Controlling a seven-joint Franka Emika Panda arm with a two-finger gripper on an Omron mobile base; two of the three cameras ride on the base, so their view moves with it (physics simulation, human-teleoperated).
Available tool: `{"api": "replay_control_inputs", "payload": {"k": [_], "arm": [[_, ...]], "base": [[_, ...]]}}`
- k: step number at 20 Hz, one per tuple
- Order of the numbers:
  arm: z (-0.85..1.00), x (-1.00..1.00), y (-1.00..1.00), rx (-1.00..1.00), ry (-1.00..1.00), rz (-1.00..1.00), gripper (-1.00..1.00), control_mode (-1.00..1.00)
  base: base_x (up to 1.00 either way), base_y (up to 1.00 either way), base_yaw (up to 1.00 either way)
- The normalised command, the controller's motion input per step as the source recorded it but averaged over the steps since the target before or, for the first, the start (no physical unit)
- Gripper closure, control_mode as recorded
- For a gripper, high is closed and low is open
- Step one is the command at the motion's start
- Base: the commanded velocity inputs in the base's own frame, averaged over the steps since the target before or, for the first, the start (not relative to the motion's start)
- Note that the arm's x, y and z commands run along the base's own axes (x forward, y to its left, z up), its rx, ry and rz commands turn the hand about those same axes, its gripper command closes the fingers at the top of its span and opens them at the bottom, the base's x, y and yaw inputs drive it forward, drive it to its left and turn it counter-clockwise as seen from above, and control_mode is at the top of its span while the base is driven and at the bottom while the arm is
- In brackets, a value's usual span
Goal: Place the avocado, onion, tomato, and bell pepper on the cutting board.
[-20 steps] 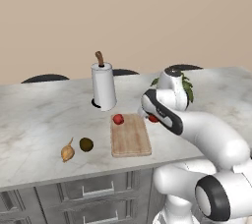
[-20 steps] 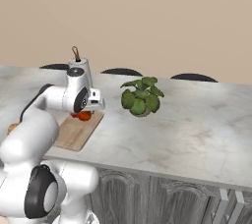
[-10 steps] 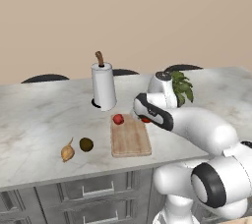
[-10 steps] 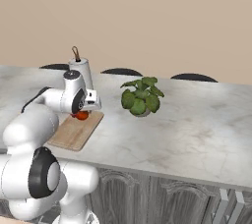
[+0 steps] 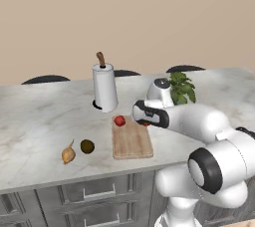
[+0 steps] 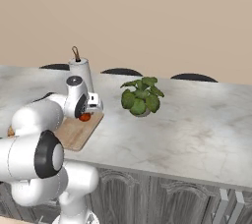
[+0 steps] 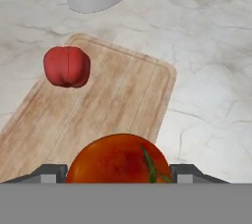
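Note:
My gripper (image 7: 118, 171) is shut on the orange-red tomato (image 7: 118, 159), which sits between the two finger tips. It hangs over the far right corner of the wooden cutting board (image 5: 132, 141), where a sliver of the tomato (image 5: 146, 124) shows under the hand. The red bell pepper (image 5: 119, 120) rests on the board's far left corner. On the counter left of the board lie the dark green avocado (image 5: 87, 146) and the golden onion (image 5: 68, 155). From the right side, the tomato (image 6: 85, 117) shows at the gripper (image 6: 86, 115) above the board (image 6: 74, 132).
A white paper towel roll (image 5: 105, 87) stands on its holder just behind the board. A leafy potted plant (image 5: 180, 87) sits to the right of my hand. Dark chair backs line the counter's far edge.
My hand has moved a little left with the tomato, from beside the board's right edge to over its far right corner. The vegetables on the counter have not moved.

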Motion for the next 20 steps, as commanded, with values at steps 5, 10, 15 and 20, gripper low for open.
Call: {"api": "replay_control_inputs", "payload": {"k": [5,10,15,20], "arm": [[-0.21,0.31,0.15,0.00,-0.02,0.00,1.00,-1.00],[-0.17,0.23,0.08,0.00,0.00,0.00,1.00,-1.00],[-0.13,0.12,0.00,0.00,0.00,0.00,1.00,-1.00],[-0.17,0.09,0.00,0.00,-0.01,0.00,1.00,-1.00]], "base": [[0.00,0.00,0.00],[0.00,0.00,0.00],[0.00,0.00,0.00],[0.00,0.00,0.00]]}}
